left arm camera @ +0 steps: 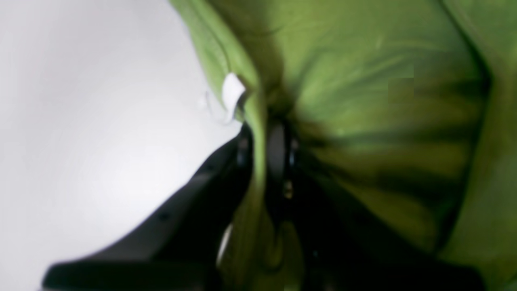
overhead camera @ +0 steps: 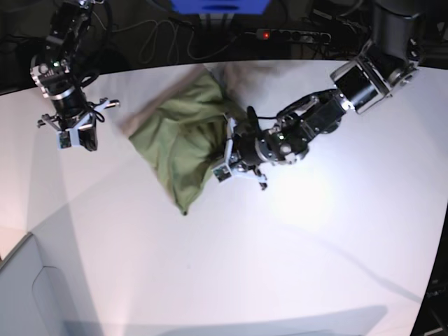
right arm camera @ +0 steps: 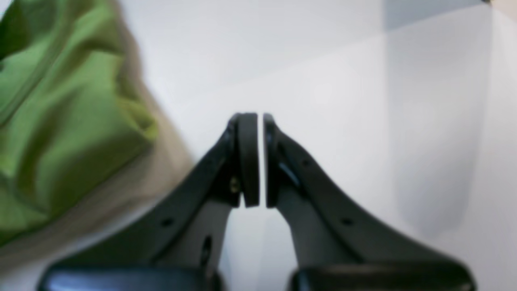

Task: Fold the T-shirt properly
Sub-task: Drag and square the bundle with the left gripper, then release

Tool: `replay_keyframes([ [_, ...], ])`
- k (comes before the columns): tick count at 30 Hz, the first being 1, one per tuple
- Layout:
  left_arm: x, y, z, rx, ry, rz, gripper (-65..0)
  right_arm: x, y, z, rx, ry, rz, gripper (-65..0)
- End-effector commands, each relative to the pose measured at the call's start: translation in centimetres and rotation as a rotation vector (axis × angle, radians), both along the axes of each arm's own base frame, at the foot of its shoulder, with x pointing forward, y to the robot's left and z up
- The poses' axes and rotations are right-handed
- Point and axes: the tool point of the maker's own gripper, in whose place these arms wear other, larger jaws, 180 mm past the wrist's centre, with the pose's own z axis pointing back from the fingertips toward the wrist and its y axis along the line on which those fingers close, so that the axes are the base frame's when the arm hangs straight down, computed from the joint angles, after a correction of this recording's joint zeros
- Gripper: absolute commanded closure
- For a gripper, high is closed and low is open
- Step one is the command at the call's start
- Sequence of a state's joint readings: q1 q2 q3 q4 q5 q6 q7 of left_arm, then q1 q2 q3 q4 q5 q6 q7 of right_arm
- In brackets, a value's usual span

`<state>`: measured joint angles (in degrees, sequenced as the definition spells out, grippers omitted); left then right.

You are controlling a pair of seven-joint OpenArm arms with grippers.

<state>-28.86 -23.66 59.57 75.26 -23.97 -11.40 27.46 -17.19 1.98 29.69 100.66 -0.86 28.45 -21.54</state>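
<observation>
The olive-green T-shirt (overhead camera: 183, 140) lies crumpled in a heap on the white table (overhead camera: 294, 245), left of centre toward the back. My left gripper (overhead camera: 225, 165) is at the heap's right edge, shut on a fold of the T-shirt (left arm camera: 363, 81). In the left wrist view the left gripper (left arm camera: 262, 137) has green cloth pinched between its black fingers (left arm camera: 243, 150), with a white label (left arm camera: 232, 93) just beyond them. My right gripper (overhead camera: 75, 138) hovers left of the T-shirt, apart from it. In its own view the right gripper (right arm camera: 261, 161) is shut and empty, and the T-shirt (right arm camera: 60, 105) shows at the left.
The table's curved back edge (overhead camera: 140, 66) runs behind the T-shirt. Cables and a power strip (overhead camera: 294, 33) lie beyond it, beside a blue object (overhead camera: 220, 5). A grey panel (overhead camera: 21, 287) stands at the lower left corner.
</observation>
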Motion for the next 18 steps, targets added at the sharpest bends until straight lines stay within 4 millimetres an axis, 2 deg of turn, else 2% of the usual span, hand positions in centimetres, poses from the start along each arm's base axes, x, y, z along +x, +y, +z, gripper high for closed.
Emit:
replay_keyframes([
  [1, 0.2, -0.7, 0.4, 0.006, 0.000, -0.052, 0.0, 0.3, -0.6, 1.2, -0.008, -0.042, -0.008, -0.1],
  [3, 0.3, -1.8, 0.3, 0.036, -0.012, -0.144, 0.0, 0.2, -1.0, 1.2, -0.011, -0.041, -0.020, -0.1],
  [8, 2.3, -3.5, -0.4, 0.209, -0.142, -0.349, 0.0, -0.5, -1.0, 0.7, -0.010, -0.022, -0.022, -0.1],
  [14, 4.0, -4.4, -1.0, 0.366, -0.228, -0.468, 0.0, -1.1, -0.8, 0.2, 0.011, -0.012, -0.048, -0.1],
  [16, 4.1, -4.3, -1.0, 0.388, -0.249, -0.479, -7.9, -1.0, -0.7, 0.2, 0.015, -0.013, -0.050, -0.1],
  [18, 4.4, -4.2, -0.9, 0.393, -0.258, -0.477, -19.5, -1.0, -0.7, 0.2, 0.016, -0.013, -0.048, -0.1],
])
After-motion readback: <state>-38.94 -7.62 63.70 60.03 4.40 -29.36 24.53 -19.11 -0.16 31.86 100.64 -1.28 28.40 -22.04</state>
